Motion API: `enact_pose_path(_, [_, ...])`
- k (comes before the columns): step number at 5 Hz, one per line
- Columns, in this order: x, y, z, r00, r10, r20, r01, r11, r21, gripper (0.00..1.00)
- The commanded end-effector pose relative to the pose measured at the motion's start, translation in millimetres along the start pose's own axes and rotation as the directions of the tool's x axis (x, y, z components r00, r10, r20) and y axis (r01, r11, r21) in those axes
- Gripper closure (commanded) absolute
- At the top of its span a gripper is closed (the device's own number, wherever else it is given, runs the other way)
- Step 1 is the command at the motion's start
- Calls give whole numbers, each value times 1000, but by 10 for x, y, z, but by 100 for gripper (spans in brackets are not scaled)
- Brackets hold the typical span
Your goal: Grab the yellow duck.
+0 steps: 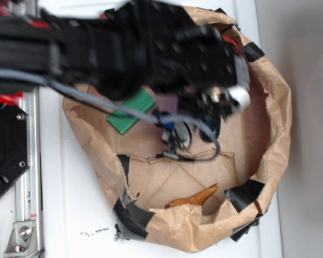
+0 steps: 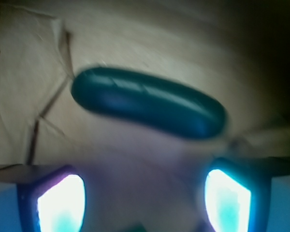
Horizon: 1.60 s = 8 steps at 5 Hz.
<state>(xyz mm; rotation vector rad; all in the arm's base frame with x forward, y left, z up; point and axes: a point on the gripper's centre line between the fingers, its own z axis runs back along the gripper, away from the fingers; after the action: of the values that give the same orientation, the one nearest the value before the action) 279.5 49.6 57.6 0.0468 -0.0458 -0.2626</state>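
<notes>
The yellow duck is hidden or out of view in both views. My gripper hangs inside a crumpled brown paper bag, with the black arm covering much of the bag's upper part. In the wrist view the gripper is open: its two fingers stand far apart, with only a blurred pale surface between them. Just ahead of the fingers, a dark green cucumber lies across the paper floor, apart from them.
A green block lies at the bag's left, partly under the arm. A brown-orange curved toy rests near the bag's lower wall. Black tape patches the rim. A metal rail runs along the left.
</notes>
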Motion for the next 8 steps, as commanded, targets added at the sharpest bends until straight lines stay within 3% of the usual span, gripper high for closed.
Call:
enact_pose_path(1, [15,124,352,994,43,99,-48,997,54,0])
enact_pose_path(4, [53,58,228,998,19,65,-22,999,45,0])
enact_pose_path(6, [54,151,86,998,-2,59,0,999,35,0])
enact_pose_path(7, [128,128,-115,999,-27,39,24,996,83,0])
enact_pose_path(8, [120,123,-300,1000,-7,12,6,997,79,100])
